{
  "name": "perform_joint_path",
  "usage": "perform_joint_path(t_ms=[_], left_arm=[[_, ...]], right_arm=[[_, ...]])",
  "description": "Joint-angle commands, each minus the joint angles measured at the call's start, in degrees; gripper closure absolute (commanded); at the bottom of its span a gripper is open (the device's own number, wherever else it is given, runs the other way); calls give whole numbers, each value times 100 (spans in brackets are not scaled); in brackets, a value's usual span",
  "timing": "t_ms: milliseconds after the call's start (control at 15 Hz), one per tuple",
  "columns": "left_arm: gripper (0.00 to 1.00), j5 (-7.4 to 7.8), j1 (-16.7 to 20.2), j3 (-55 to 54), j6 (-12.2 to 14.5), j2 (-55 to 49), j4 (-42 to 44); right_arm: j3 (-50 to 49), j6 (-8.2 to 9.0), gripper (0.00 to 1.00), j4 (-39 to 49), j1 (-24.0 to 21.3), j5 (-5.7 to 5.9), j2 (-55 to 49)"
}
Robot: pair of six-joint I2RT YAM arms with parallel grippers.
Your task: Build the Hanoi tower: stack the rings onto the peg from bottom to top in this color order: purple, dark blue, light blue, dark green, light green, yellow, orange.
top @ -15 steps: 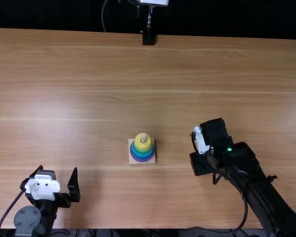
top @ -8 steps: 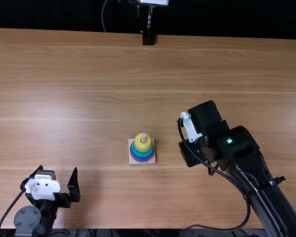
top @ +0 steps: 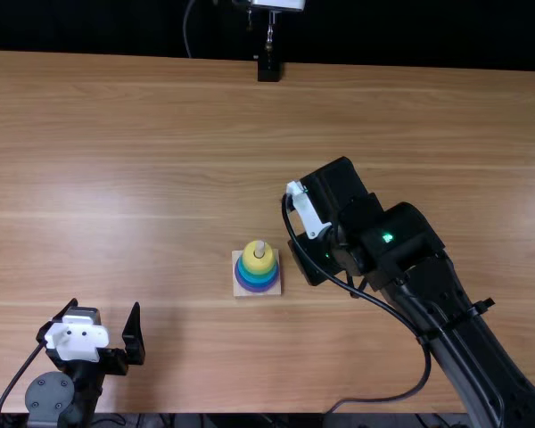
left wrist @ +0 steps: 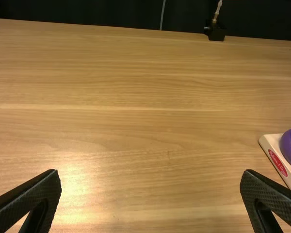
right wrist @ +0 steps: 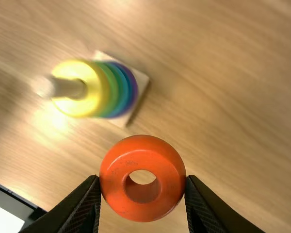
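Jaws on right hold orange ring (right wrist: 143, 195); left jaws wide. We should centre over peg (right wrist: 64, 88), lower level.

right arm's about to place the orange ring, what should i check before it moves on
- Orange ring gripped by the right gripper: ok
- Peg tip bare above the yellow ring: ok
- Purple ring lowest, against the base: ok
- Both greens and both blues in order: cannot tell, the bands run together
- Orange ring's hole over the peg: not ok, it is off to one side
- Left gripper away from the stack: ok
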Motion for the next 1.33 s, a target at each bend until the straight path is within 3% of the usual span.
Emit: perform_joint_path(t_ms=[0,400,1200,1267], left_arm=[[0,30,17,-637,64,-67,-450],[0,30,17,-637,64,-67,-450],[0,30,17,-637,64,-67,-450],[0,30,17,-637,64,-67,-450]], right_arm=[[343,-23,100,-7,86,-37,182],[1135,-23,100,-7,429,-37,631],[1240,30,100,24,692,-27,894],[1249,40,87,77,692,-27,894]])
